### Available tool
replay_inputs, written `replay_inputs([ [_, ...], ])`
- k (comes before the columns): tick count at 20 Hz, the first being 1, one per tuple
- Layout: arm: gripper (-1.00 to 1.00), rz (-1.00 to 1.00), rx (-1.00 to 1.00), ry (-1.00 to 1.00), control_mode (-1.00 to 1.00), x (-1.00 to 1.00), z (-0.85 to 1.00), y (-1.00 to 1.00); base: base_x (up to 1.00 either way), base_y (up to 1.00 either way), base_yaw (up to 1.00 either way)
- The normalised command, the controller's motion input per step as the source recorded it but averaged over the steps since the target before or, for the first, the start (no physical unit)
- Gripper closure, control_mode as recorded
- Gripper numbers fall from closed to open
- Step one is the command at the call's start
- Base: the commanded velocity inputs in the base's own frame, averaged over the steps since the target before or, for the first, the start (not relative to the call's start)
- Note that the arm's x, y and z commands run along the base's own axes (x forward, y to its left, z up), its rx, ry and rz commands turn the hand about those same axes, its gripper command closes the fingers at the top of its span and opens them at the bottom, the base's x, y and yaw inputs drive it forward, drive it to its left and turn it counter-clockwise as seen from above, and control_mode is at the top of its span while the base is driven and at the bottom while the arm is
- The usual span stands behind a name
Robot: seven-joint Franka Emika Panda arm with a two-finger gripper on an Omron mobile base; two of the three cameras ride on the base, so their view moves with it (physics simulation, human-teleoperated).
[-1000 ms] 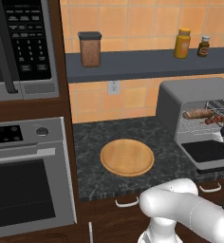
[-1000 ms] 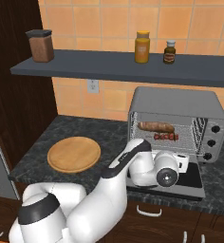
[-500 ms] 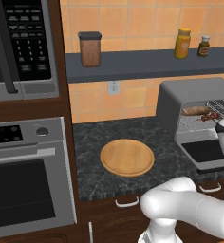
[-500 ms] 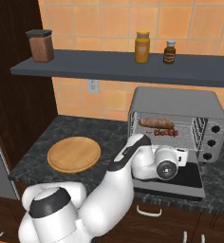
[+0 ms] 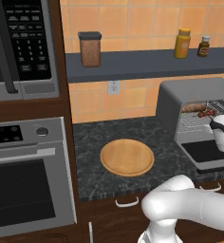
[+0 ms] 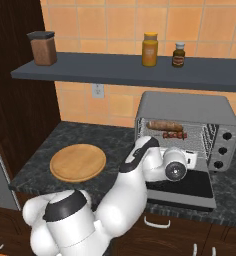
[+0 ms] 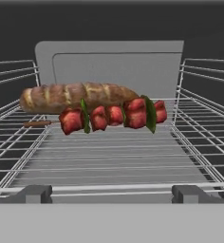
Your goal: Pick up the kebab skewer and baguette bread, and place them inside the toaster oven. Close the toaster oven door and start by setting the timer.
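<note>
The toaster oven (image 5: 194,92) (image 6: 190,105) stands open on the counter, its door (image 5: 206,152) (image 6: 182,182) folded down flat. On its wire rack (image 7: 109,161) lies the baguette bread (image 7: 78,97) (image 6: 165,125) (image 5: 194,107). The kebab skewer (image 7: 111,115) (image 6: 174,135) (image 5: 208,113) rests just in front of the loaf, touching it. My gripper (image 7: 112,193) hovers over the lowered door at the oven's mouth. It is open, its fingertips (image 7: 35,193) wide apart with nothing between them, a short way from the skewer.
A round wooden board (image 5: 127,157) (image 6: 78,162) lies bare on the dark counter to the left. The oven's knobs (image 6: 222,150) sit on its right front. A shelf (image 6: 125,72) above carries jars and bottles. The microwave (image 5: 23,42) and built-in oven (image 5: 28,190) stand far left.
My hand has moved forward towards the oven, sliding the rack in. The baguette and the skewer have stayed on the rack.
</note>
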Motion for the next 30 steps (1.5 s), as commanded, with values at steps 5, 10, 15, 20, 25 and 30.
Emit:
replay_inputs([
  [5,-1.0,0.0,0.0,0.0,-1.0,0.29,0.0,0.0,0.0,0.0,0.0],
  [10,-1.0,0.0,0.0,0.0,-1.0,0.27,0.01,0.0,0.0,0.0,0.0],
  [15,-1.0,0.0,0.0,0.0,-1.0,0.24,0.02,0.0,0.0,0.0,0.0],
  [20,-1.0,0.0,0.0,0.0,-1.0,0.26,0.03,0.0,0.0,0.0,0.0],
  [25,-1.0,0.0,0.0,0.0,-1.0,0.19,0.09,0.0,0.0,0.0,0.0],
  [30,-1.0,0.0,0.0,0.0,-1.0,0.11,0.06,0.0,0.0,0.0,0.0],
])
